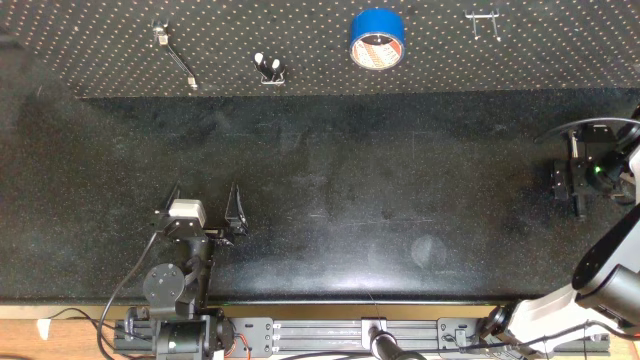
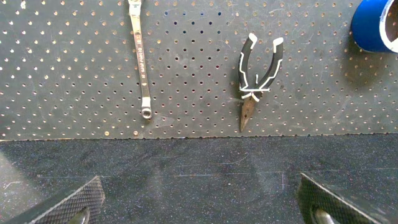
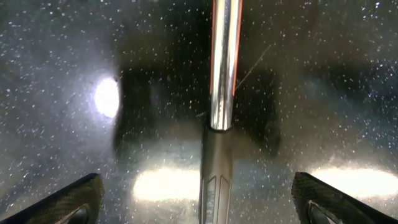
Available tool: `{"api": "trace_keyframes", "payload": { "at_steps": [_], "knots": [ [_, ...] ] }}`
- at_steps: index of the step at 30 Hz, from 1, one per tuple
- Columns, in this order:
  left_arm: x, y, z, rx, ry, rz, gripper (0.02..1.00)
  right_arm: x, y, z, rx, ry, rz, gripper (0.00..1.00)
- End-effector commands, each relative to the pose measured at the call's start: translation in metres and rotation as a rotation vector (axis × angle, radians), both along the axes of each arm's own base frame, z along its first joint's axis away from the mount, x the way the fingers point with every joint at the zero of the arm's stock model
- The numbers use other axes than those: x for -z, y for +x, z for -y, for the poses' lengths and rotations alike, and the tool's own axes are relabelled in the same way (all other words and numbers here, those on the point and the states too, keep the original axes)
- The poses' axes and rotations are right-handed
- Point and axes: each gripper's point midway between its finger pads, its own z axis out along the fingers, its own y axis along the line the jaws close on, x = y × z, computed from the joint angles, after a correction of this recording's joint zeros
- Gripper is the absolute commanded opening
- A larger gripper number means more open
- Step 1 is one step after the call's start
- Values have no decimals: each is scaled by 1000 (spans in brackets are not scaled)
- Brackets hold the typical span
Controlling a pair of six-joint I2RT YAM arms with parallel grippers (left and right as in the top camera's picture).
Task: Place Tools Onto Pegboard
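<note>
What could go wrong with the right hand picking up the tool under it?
The open right hand straddles a tool with a chrome shaft and dark handle; closing on the polished round shaft may let it slip or roll. The bare metal hook on the black pegboard looks small, so hanging could miss and drop the tool.

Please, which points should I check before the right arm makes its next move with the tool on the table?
1. Right gripper open: ok.
2. Metal-shafted tool lies centred between its fingers: ok.
3. Gripper low enough to close on the tool: cannot tell.
4. Empty hooks free on the pegboard: ok.
5. Left gripper open, far from the tool: ok.
</note>
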Motion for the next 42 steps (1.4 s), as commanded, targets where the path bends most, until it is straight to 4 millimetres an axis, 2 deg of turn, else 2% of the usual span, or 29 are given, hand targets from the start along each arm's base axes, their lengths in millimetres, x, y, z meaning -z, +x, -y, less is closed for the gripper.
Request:
{"api": "trace_keyframes", "payload": {
  "at_steps": [1, 15, 16, 17, 18, 19, 20, 21, 22, 23, 24, 25, 29, 31, 32, 35, 39, 42],
  "knots": [
    [1, 0, 0, -3, 6, 0, 996, 11, -2, -2, -25, 24, -16, 985],
    [1, 0, 0, -3, 6, 0, 996, 25, -5, -3, -24, 42, -53, 972],
    [1, 0, 0, -3, 6, 0, 996, 25, -5, -3, -24, 43, -53, 759],
    [1, 0, 0, -3, 6, 0, 996, 25, -6, -3, -24, 43, -53, 450],
    [1, 0, 0, -3, 6, 0, 996, 25, -6, -3, -24, 43, -53, 286],
    [1, 0, 0, -3, 6, 0, 998, 25, -6, -3, -24, 43, -53, 139],
    [1, 0, 0, -3, 6, 0, 996, 25, -6, -3, -24, 43, -53, 82],
    [1, 0, 0, -3, 6, 0, 998, 25, -5, -3, -24, 43, -52, 75],
    [1, 0, 0, -3, 6, 0, 996, 15, 1, 0, 26, 22, -11, 75],
    [1, 0, 0, -3, 6, 0, 996, -44, 21, 9, 164, -61, 191, 75],
    [1, 0, 0, -3, 6, 0, 996, -65, 25, 7, 185, -69, 259, 75],
    [1, 0, 0, -3, 6, 0, 996, -103, 29, 0, 218, -70, 381, 80],
    [1, 0, 0, -3, 6, 0, 996, -186, 31, -31, 291, -25, 660, 73],
    [1, 0, 0, -3, 6, 0, 996, -223, 34, -64, 247, 2, 783, 77],
    [1, 0, 0, -3, 6, 0, 996, -231, 36, -77, 220, 15, 807, 75],
    [1, 0, 0, -3, 6, 0, 996, -250, 51, -133, 63, 81, 880, 73],
    [1, 0, 0, -3, 6, 0, 996, -260, 71, -176, -75, 134, 935, 73],
    [1, 0, 0, -3, 6, 0, 996, -255, 78, -195, -126, 161, 922, 73]
  ]
}}
